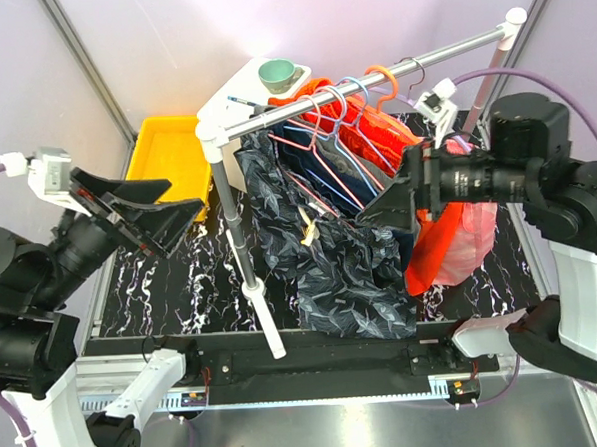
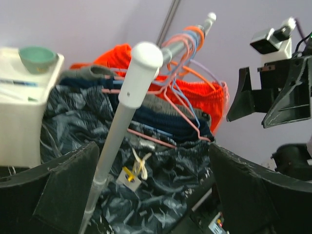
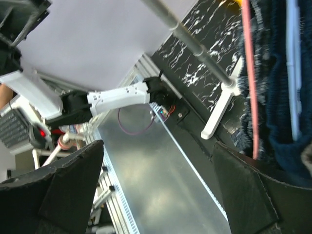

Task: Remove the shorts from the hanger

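Shorts (image 1: 330, 252) hang on pink hanger (image 2: 153, 140) from rail (image 1: 371, 74), just ahead of R gripper (image 1: 392, 189) and well ahead of L gripper (image 1: 177, 200). Step looks like approach, no grasp yet. Both grippers spread wide, empty. R contact w/ fabric unclear. Next prob.: pinch waistband, slide it off hanger.
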### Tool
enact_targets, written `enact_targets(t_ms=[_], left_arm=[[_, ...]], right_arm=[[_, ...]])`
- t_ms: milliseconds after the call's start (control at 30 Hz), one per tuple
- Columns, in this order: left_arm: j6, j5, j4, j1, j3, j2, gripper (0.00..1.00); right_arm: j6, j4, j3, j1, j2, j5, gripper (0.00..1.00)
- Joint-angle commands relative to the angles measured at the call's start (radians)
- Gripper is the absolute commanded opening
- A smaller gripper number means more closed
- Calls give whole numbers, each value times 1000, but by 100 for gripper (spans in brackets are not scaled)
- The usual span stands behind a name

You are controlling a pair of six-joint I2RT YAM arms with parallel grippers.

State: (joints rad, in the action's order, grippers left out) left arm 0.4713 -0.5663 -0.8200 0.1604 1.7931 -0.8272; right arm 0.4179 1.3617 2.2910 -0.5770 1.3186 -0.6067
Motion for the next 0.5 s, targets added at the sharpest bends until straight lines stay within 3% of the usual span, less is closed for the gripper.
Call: enact_targets(t_ms=[0,233,467], left_arm=[[41,-105,-5,-5,-67,37,99],[124,-164,-7,-5,-195,92,98],[164,-147,-16,-5,-285,154,98]], right_arm=[[25,43,50,-133,36,226,100],[-39,31,30,-319,83,597,99],[-119,-149,-125,-334,47,702,87]])
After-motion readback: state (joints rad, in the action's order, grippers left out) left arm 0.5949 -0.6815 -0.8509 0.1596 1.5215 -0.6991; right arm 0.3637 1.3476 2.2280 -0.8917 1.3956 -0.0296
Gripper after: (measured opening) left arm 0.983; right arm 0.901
